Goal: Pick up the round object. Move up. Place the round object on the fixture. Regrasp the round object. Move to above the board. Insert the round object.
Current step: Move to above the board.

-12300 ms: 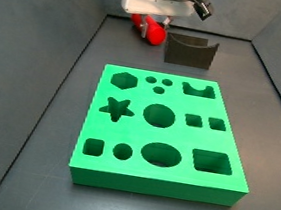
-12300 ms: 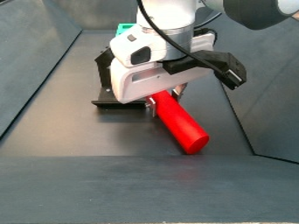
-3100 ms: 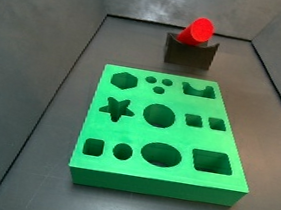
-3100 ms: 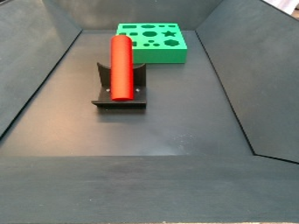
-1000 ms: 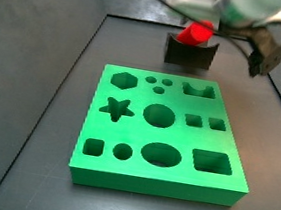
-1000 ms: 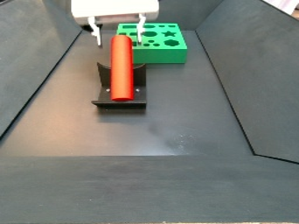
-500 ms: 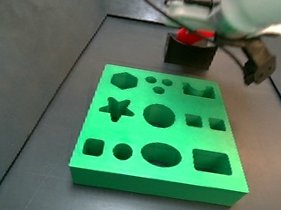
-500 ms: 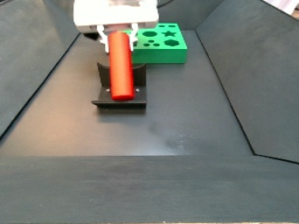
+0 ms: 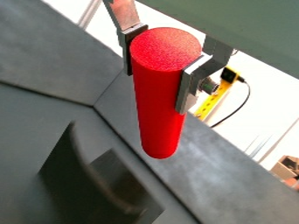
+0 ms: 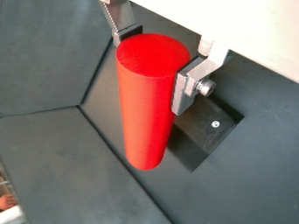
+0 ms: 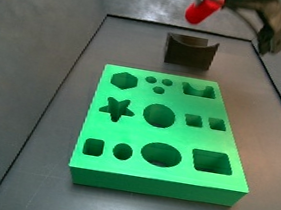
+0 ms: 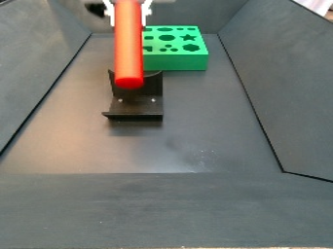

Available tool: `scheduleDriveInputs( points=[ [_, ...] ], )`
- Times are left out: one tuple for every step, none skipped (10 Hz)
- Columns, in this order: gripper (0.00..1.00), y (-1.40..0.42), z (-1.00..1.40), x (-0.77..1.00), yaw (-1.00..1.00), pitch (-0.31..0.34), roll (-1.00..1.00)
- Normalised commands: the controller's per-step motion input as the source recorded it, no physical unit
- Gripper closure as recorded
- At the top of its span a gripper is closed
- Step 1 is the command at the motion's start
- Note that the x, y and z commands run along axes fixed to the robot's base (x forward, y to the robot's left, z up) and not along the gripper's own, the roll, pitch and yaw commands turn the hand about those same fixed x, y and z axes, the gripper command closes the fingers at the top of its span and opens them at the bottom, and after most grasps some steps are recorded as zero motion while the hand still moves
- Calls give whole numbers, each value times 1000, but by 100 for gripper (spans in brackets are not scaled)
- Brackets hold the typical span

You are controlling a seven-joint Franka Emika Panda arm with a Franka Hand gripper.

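Above one fixture point(image 12: 134, 103), gripper point(image 9: 165, 61) clamped on one round object point(image 9: 159, 91), one board point(image 11: 162, 133).

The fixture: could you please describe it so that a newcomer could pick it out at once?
Start at the green board; just past its far edge stands the fixture, a small dark grey block. Its U-shaped top notch is bare: the pincer holds the red round object above it.

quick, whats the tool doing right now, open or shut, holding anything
Tool: shut on the round object, lifted clear above the fixture.
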Motion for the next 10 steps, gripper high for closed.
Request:
scheduleDriveInputs(
  points=[
    [100,74,1000,-42,-139,56,10],
    [100,72,1000,-43,-122,78,9],
    [100,57,1000,-44,-74,123,-1],
    [100,44,896,-40,-53,136,-9],
    [100,14,581,-32,2,153,-28],
    [100,0,401,-22,34,156,-41],
    [100,-6,224,-11,59,159,-44],
    [100,-1000,393,-561,-52,25,-1000],
    [100,-1000,406,-562,-48,16,-1000],
    [100,-1000,428,-594,-47,6,-1000]
  ],
)
